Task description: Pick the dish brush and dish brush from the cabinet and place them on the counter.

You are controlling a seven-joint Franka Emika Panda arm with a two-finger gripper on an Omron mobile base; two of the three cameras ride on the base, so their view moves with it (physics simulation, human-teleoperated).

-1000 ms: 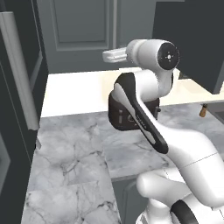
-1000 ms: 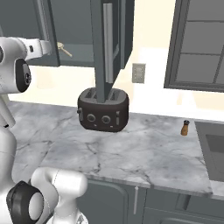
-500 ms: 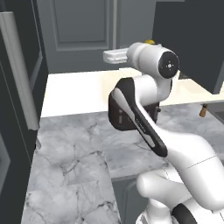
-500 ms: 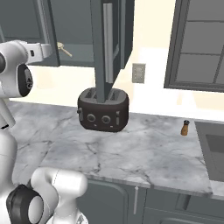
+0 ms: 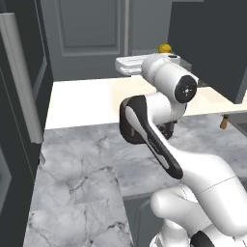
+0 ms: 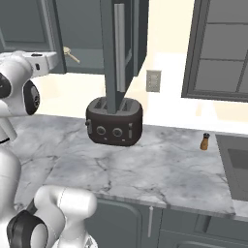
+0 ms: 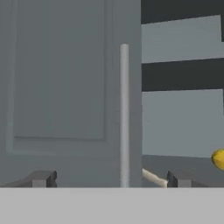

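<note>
Gripper: fingers spread wide and empty, raised to shelf level and facing the cabinet, its pale door handle rising straight up between the two tips. Cream brush: lying on the cabinet shelf, handle slanting low just inside one fingertip, near the yellow ball; black brush not made out.

The marble counter carries a toaster and, at its three o'clock, a small pepper mill.
</note>
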